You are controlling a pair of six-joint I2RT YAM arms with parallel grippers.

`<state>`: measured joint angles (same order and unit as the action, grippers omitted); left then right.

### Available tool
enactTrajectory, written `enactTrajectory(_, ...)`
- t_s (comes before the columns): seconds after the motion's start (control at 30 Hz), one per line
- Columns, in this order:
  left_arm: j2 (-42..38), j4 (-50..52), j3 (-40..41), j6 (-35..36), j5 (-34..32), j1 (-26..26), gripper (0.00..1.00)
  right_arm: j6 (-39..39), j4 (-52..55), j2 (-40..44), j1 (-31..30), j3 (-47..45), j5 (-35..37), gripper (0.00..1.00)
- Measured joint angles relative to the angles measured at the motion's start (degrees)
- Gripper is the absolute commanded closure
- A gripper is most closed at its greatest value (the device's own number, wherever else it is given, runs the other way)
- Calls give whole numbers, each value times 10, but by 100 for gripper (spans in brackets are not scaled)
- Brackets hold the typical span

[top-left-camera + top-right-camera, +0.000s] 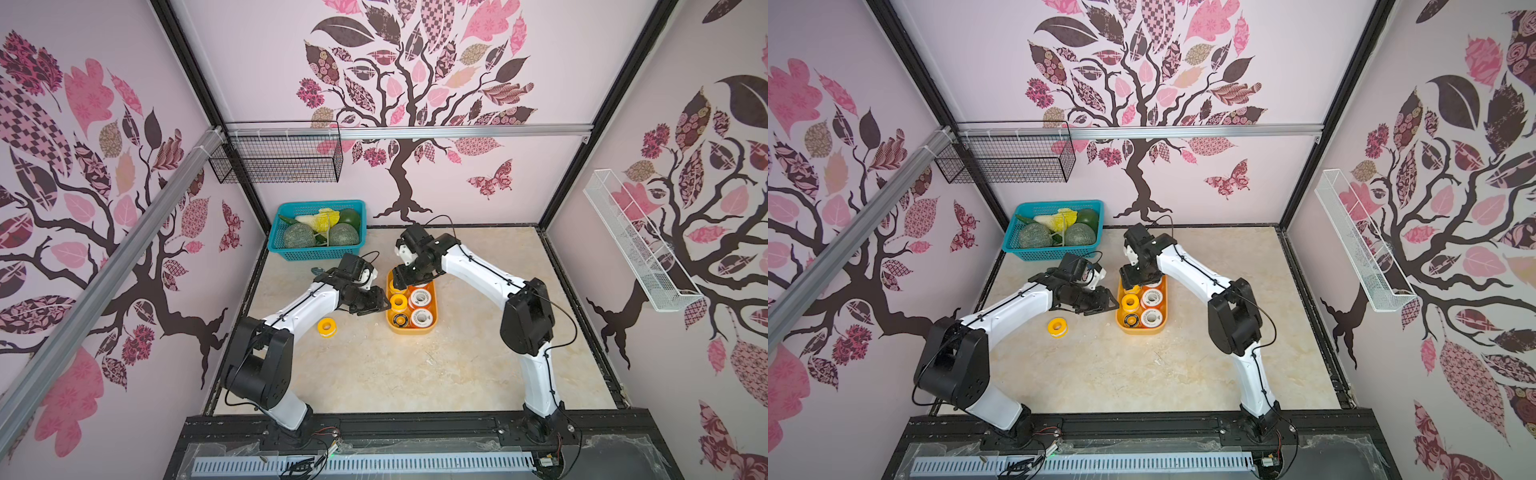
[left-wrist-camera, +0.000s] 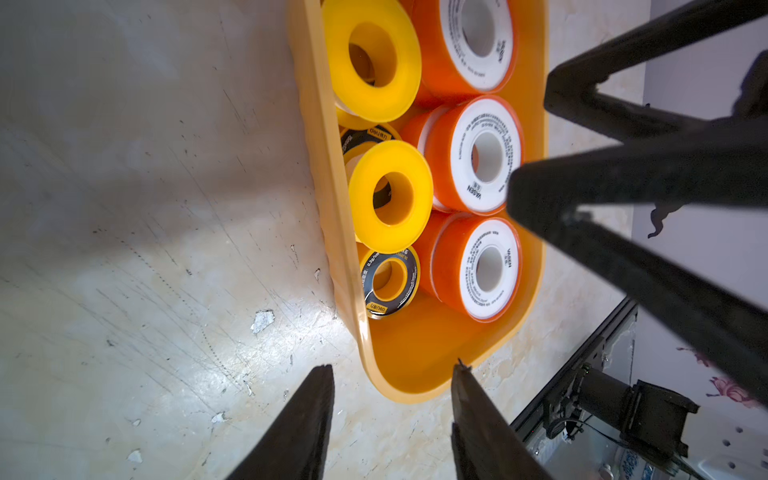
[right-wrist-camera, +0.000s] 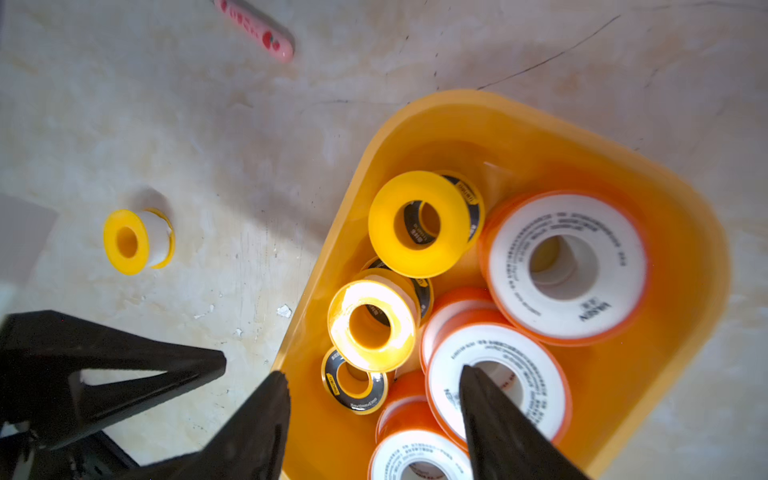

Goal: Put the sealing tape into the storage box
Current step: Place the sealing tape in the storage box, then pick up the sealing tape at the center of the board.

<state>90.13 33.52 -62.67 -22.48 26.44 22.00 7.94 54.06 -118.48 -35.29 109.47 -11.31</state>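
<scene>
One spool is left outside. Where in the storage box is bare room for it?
Bare floor at both ends of the storage box: between end wall and lone black-faced spool, and between the opposite wall and a yellow spool. Middle is crowded.

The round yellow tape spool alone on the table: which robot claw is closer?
Left. The left gripper hangs just past the round yellow tape spool, by the wall of the yellow-orange plastic storage box. The right gripper is farther, over its far end.
</scene>
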Motion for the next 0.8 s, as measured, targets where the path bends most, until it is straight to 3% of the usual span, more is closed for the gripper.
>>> enactTrajectory(0.17,-44,12,0,2,-79,-2,45,16,-40,60,56,-72,-23,31)
enactTrajectory(0.4,-100,46,10,0,-207,-28,32,32,-73,101,120,-159,-44,31)
enactTrajectory(0.63,-148,61,68,-22,-256,-99,16,36,-92,126,153,-226,-68,31)
enactTrajectory(0.8,-147,76,94,-49,-295,-108,8,37,-105,128,160,-245,-77,31)
